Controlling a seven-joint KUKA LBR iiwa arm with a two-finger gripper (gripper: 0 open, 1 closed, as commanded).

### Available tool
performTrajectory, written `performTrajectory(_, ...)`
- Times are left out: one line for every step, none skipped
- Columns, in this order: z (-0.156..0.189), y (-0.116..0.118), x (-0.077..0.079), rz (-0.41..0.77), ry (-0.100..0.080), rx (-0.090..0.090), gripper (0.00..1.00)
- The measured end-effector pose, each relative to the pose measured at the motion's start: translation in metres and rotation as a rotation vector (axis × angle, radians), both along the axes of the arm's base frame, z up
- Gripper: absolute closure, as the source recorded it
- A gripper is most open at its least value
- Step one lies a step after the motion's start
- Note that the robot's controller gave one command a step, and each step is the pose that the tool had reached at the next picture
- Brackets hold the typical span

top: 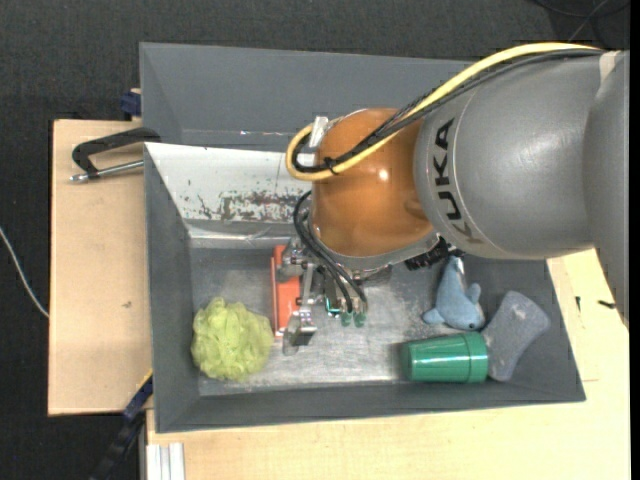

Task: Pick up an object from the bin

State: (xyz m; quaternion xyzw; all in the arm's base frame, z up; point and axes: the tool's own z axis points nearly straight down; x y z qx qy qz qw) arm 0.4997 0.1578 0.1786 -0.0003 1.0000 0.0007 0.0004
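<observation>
At the bin's (166, 288) middle, your tool (299, 325) sits low just beside a yellow-green fluffy ball (232, 341); open or closed, you cannot tell.

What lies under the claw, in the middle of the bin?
A narrow orange-red thing shows at the claw's edge, toward the yellow-green fluffy ball, on the bin floor. The claw covers part of it, so its whole shape and anything else beneath cannot be seen.

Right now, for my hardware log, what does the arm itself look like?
A thick, rounded grey arm with black KUKA lettering, a glossy orange dome cover at the wrist, a yellow cable looping over it, and a small metal gripper below.
</observation>
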Motion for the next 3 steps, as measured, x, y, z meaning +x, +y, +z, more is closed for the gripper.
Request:
performTrajectory(-0.106,0.028,-0.003,0.182,-0.003,0.000,1.00)
performTrajectory(-0.106,0.028,-0.003,0.182,-0.003,0.000,1.00)
performTrajectory(0.074,0.045,0.041,0.127,-0.011,0.003,1.00)
